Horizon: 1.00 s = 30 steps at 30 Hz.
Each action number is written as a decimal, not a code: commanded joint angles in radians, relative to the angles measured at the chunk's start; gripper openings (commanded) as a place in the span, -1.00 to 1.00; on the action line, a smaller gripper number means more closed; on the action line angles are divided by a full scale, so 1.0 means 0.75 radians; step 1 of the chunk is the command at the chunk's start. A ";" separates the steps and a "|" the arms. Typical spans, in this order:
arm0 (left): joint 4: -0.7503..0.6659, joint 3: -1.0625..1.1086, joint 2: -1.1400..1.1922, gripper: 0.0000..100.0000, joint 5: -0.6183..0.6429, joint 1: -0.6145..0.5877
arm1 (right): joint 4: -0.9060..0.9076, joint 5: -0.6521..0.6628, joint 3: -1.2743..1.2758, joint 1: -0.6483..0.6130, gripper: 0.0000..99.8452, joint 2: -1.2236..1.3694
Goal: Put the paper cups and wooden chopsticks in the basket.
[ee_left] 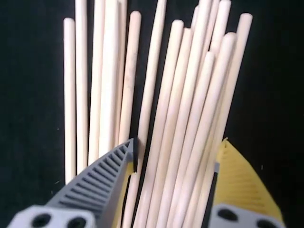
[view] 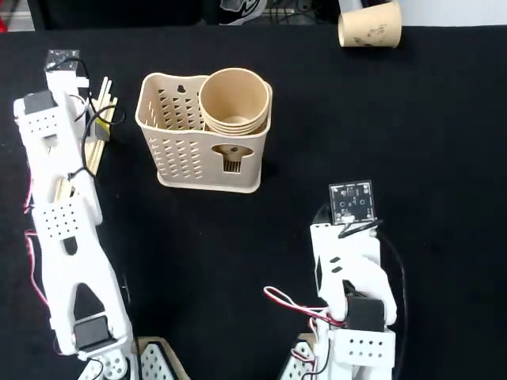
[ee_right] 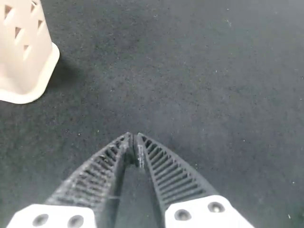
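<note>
My left jaws are spread, with some pale wooden chopsticks between them, lying on the black worktop beside the cream plastic basket with holes. A stack of tan paper cups sits in that basket. Another tan paper cup lies tipped over, well apart. My right jaws are pressed together

Black table with a cream basket, loose wooden chopsticks and a toppled paper cup
</note>
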 commanded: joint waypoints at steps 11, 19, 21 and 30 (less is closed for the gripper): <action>0.153 -0.351 0.250 -0.95 -0.002 0.005 | 0.006 0.012 -0.003 0.016 -0.97 -0.087; 0.282 -0.351 0.170 -0.94 -0.010 0.013 | 0.008 0.012 -0.003 0.016 -0.97 -0.087; 0.354 -0.351 0.092 -0.94 -0.004 0.015 | 0.008 0.012 -0.003 0.016 -0.97 -0.087; 0.383 -0.339 -0.266 -0.94 0.012 0.001 | 0.008 0.012 -0.003 0.014 -0.97 -0.087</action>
